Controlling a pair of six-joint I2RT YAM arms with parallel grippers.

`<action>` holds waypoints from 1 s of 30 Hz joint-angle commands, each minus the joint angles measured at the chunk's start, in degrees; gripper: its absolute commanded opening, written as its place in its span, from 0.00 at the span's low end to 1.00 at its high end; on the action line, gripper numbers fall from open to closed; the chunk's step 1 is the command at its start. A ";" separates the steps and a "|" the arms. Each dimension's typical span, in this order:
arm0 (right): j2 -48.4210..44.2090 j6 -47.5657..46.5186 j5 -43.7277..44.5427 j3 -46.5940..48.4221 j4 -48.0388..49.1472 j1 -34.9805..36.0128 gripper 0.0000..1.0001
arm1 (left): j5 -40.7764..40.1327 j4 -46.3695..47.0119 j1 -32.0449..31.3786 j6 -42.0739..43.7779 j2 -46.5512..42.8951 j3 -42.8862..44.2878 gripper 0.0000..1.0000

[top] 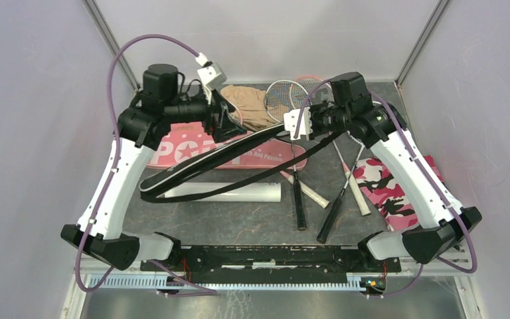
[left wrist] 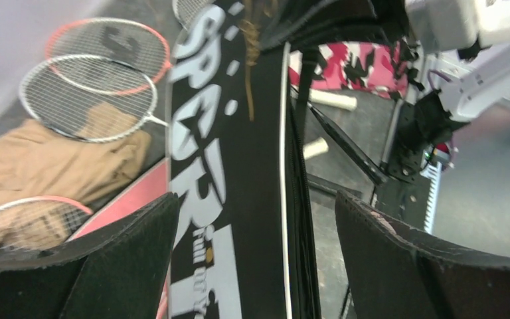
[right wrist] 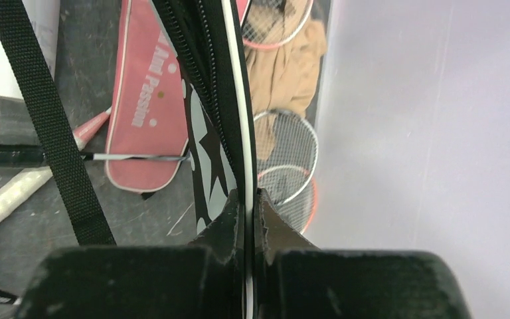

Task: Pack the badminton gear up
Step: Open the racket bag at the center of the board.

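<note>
Right tool [right wrist: 248, 203] clamped on black cover [top: 192, 166] — long axis near-left to far-right — left tool [left wrist: 254, 206] apart.

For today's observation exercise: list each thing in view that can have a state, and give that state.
Right pincer, shut on the black racket cover's edge.
Left pincer, open, close to that cover.
Black racket cover, held up at a slant.
Pink racket cover, lying flat.
White tube, lying on its side.
Rackets, loose on the table.
Tan cloth, crumpled.

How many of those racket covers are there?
2. The black cover is pinched in the right hand; the pink cover lies flat on the table. Others could be hidden.
</note>
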 commanded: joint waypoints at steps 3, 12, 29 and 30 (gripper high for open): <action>3.63 -8.78 -5.24 5.83 -5.78 2.86 0.00 | -2.34 -2.74 -7.57 3.08 0.88 -2.19 0.92; 3.31 -9.11 -4.15 2.80 -4.65 4.45 0.00 | -15.50 -1.35 -16.42 6.24 3.50 -4.99 0.87; 2.15 -8.87 -2.91 0.06 -5.52 4.81 0.00 | -21.95 1.24 -17.69 10.07 4.36 -9.07 0.70; 2.14 -8.88 -2.85 -0.03 -5.46 4.81 0.00 | -22.06 1.34 -17.69 10.24 4.43 -9.24 0.69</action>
